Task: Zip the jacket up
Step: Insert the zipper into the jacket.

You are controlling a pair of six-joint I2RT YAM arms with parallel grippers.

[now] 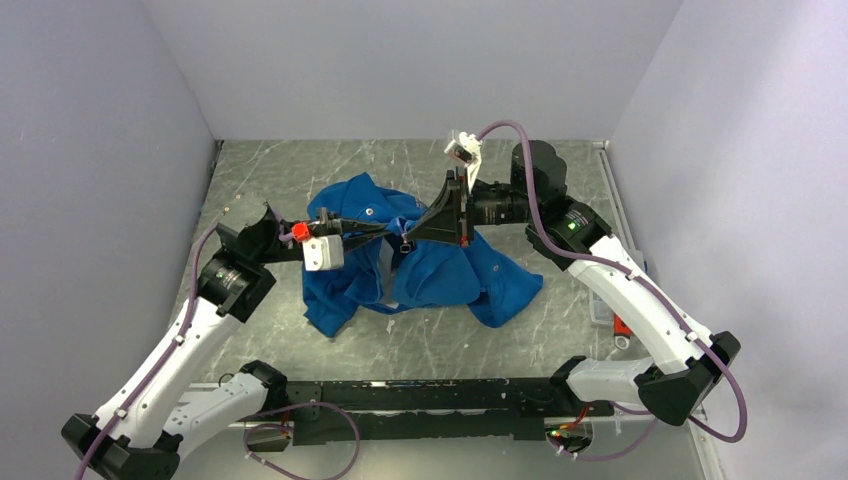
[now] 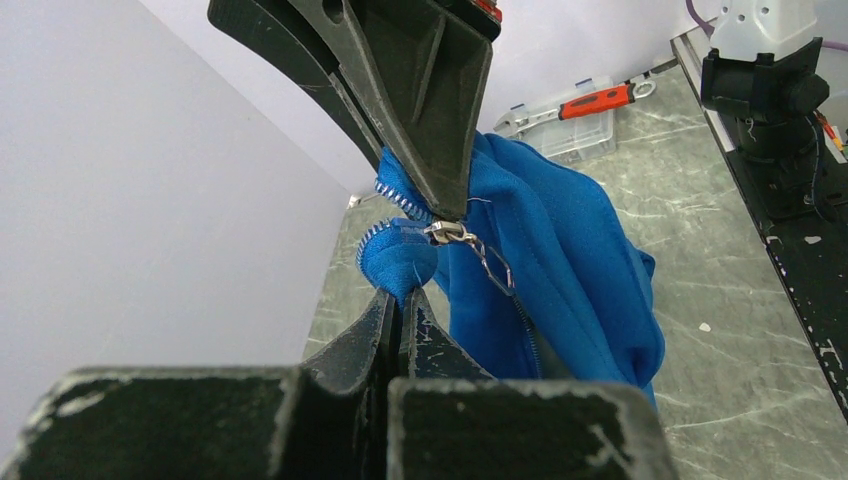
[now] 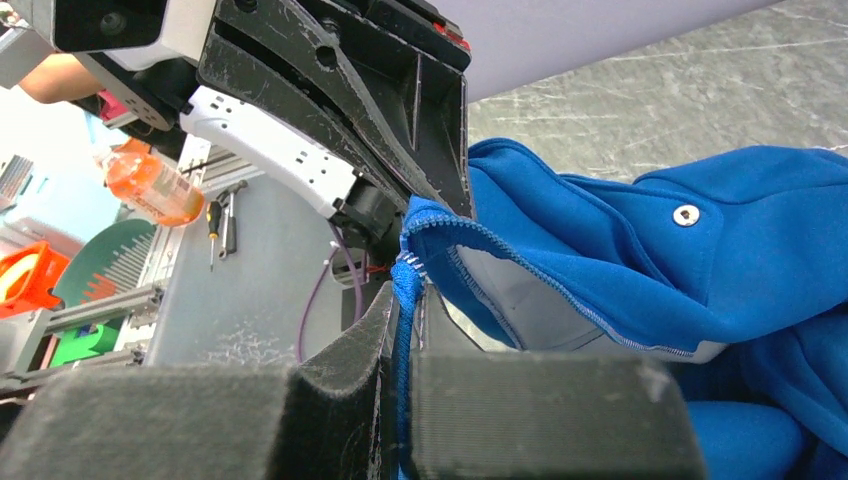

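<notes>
**My two tools, tip to tip**

My left arm reaches rightward, my right arm leftward, both elbows bent. My left tool [image 1: 388,235] and right tool [image 1: 412,236] meet at centre, nearly touching, each with jaws clamped on an edge of the jacket [image 1: 440,275].

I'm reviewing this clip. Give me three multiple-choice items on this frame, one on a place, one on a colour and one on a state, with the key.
1. Where is the jacket?
A. heaped in the middle of the table
B. draped over the back wall
C. on the floor

2. What is its outer colour?
A. red
B. bright blue
C. green

3. How are the left end effector and the right end effector?
A. both open
B. only the left shut
C. both shut on the jacket

Key:
1 A, the top view shows it bunched mid-table.
2 B, it is blue in every view.
3 C, each wrist view shows its own end effector clamped on blue fabric.
</notes>
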